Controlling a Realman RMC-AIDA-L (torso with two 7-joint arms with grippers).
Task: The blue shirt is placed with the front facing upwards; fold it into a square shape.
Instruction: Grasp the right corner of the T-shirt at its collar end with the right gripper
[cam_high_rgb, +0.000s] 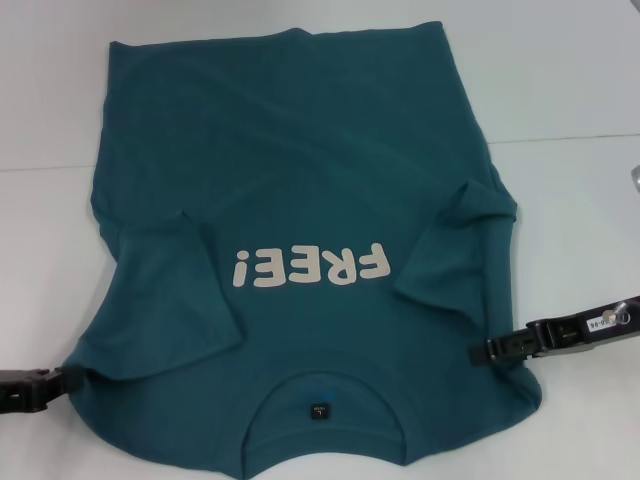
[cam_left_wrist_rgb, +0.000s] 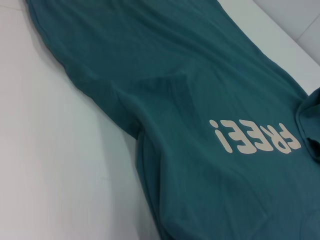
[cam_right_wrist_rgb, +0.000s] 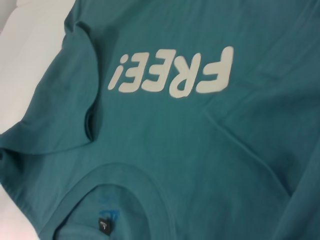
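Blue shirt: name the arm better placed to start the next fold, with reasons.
Neither clearly. The left gripper and right gripper each sit at a shoulder edge of the blue shirt, both sleeves already folded inward, so a two-arm fold looks likely.

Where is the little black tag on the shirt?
In the head view, the black tag sits inside the blue shirt's round collar, nearest the robot, just below the "FREE!" lettering.

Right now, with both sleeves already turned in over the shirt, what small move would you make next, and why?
Probably close both grippers on the shoulder edges and lift slightly. The left gripper and right gripper sit at opposite shoulders of the blue shirt, which lies face up with its collar nearest the robot. Both sleeves are folded in, so folding collar toward hem seems next.
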